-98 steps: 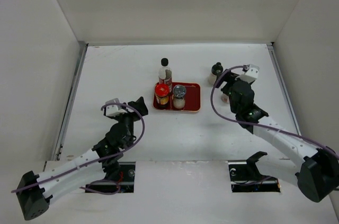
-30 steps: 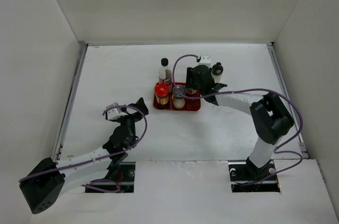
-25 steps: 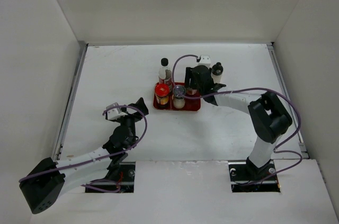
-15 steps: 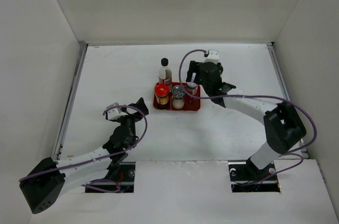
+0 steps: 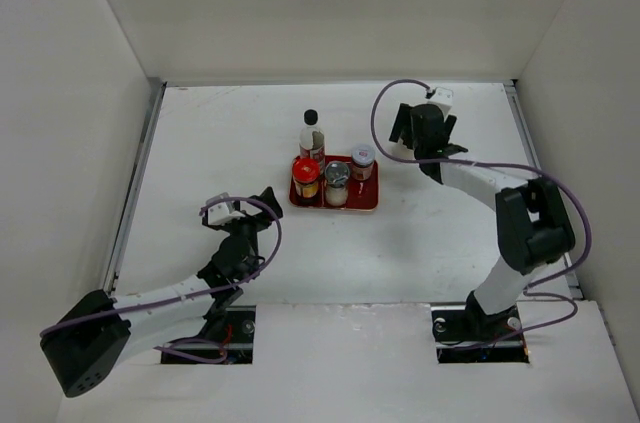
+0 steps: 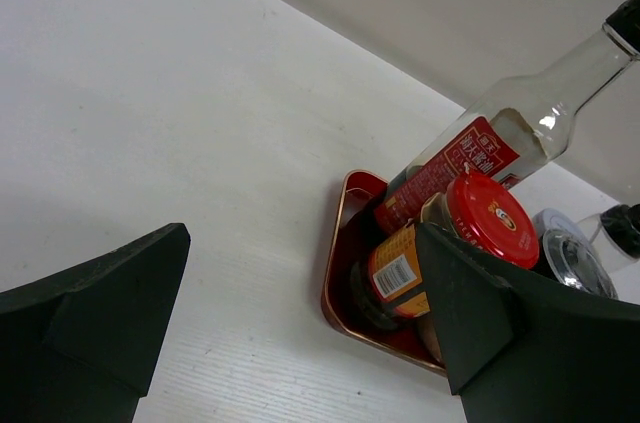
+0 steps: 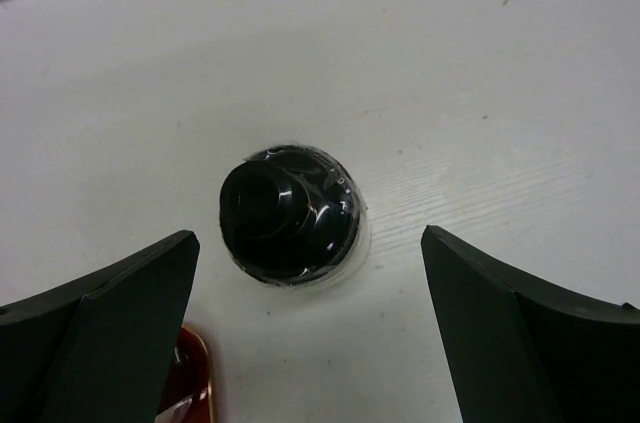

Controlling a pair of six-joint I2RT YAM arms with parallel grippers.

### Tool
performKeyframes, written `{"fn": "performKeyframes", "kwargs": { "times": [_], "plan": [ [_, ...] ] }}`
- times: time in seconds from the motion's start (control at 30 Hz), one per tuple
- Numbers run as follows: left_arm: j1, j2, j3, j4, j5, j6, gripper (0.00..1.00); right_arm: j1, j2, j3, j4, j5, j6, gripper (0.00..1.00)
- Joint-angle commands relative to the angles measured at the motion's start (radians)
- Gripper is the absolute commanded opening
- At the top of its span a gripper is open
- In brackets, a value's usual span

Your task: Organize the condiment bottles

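A white worktop (image 5: 200,143) with a faint grain is being enclosed on three sides by plain white panels: a back wall (image 5: 330,13), a left wall (image 5: 60,143) and a right wall (image 5: 590,93). A grey metal strip (image 5: 135,193) is being shown along the worktop's left edge. Near the middle, a flat red tray (image 5: 365,198) is being carried by the worktop, and three of the condiment bottles are being held in it: a red-capped jar (image 5: 305,178) at the left, a metal-capped shaker (image 5: 338,181) just beside it, and a white-lidded jar (image 5: 362,161) at the far right corner. A tall slim black-capped bottle (image 5: 312,138) is being shown upright at the tray's far left edge; whether it is standing in the tray or just behind it cannot be told. A squat black-capped bottle (image 7: 285,211) is being shown upright on the bare worktop to the right of the tray, close to its corner. The right end effector (image 7: 307,235) is being held above this bottle with its fingers (image 7: 110,313) spread wide, one on each side of the cap and neither touching it. The left end effector (image 6: 300,238) is being held low over the worktop, well to the near left of the tray, pointed toward the bottles, its fingers (image 6: 100,323) wide apart with nothing between them.
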Motion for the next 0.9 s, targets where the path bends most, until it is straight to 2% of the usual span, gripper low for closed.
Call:
{"fn": "performKeyframes", "kwargs": {
  "times": [0.0,0.07,0.13,0.27,0.37,0.53,0.67,0.77,0.87],
  "plan": [
    [0.006,0.012,-0.005,0.053,0.005,-0.009,1.0,-0.019,0.067,0.1,-0.006,-0.075,-0.026,1.0],
    [0.005,0.016,-0.003,0.053,0.005,-0.009,1.0,-0.023,0.11,0.129,-0.002,-0.092,-0.03,1.0],
    [0.003,0.021,0.0,0.053,0.005,-0.009,1.0,-0.025,0.13,0.135,0.02,-0.089,-0.035,0.95],
    [0.003,0.042,0.004,0.053,0.008,-0.01,1.0,-0.022,0.131,0.099,0.112,-0.045,-0.05,0.68],
    [0.001,0.045,0.01,0.053,0.034,-0.007,1.0,0.007,0.041,0.004,0.174,0.026,-0.073,0.52],
    [0.005,0.035,0.01,0.053,0.044,-0.007,1.0,0.102,-0.204,-0.185,0.181,0.075,-0.06,0.51],
    [0.006,0.036,0.01,0.053,0.045,-0.009,1.0,0.19,-0.341,-0.266,0.126,0.089,-0.006,0.51],
    [0.005,0.036,0.017,0.053,0.051,-0.01,1.0,0.263,-0.381,-0.283,0.118,0.074,0.058,0.51],
    [0.005,0.045,0.018,0.053,0.051,-0.01,1.0,0.323,-0.351,-0.262,0.132,0.066,0.098,0.51]
  ]
}}
